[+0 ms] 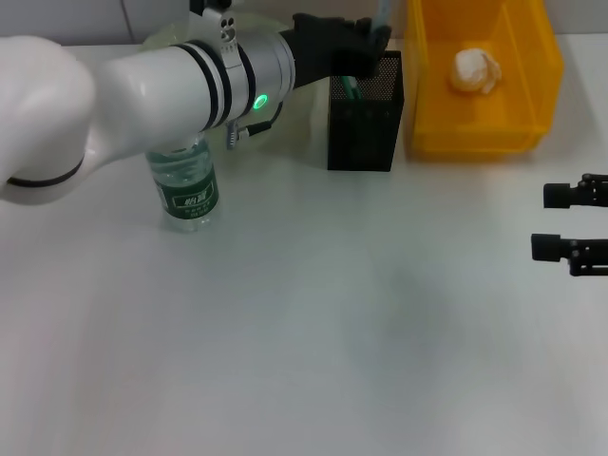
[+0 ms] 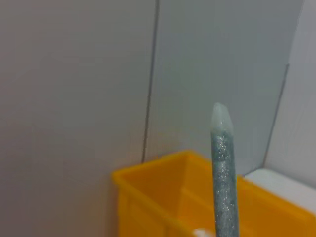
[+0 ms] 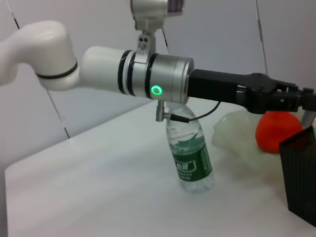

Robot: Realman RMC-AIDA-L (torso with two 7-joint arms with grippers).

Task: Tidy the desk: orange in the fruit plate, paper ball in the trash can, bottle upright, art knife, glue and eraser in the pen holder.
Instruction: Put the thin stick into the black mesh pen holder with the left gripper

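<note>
My left gripper [image 1: 369,40] is over the black mesh pen holder [image 1: 366,119], shut on a glittery grey-green glue stick [image 2: 224,173] that points up. The stick's tip shows in the left wrist view. Something green [image 1: 351,90] stands inside the holder. The water bottle [image 1: 186,185] stands upright under my left forearm. The paper ball [image 1: 475,68] lies in the yellow bin [image 1: 475,142]. The orange [image 3: 276,131] sits on the pale fruit plate [image 3: 237,129]. My right gripper [image 1: 570,223] is open and empty at the right edge. The art knife and eraser are not visible.
The yellow bin stands just right of the pen holder. The bottle [image 3: 190,158] is left of the holder [image 3: 301,173], with the plate behind them. My left arm [image 1: 190,81] spans the back left of the white table [image 1: 332,332].
</note>
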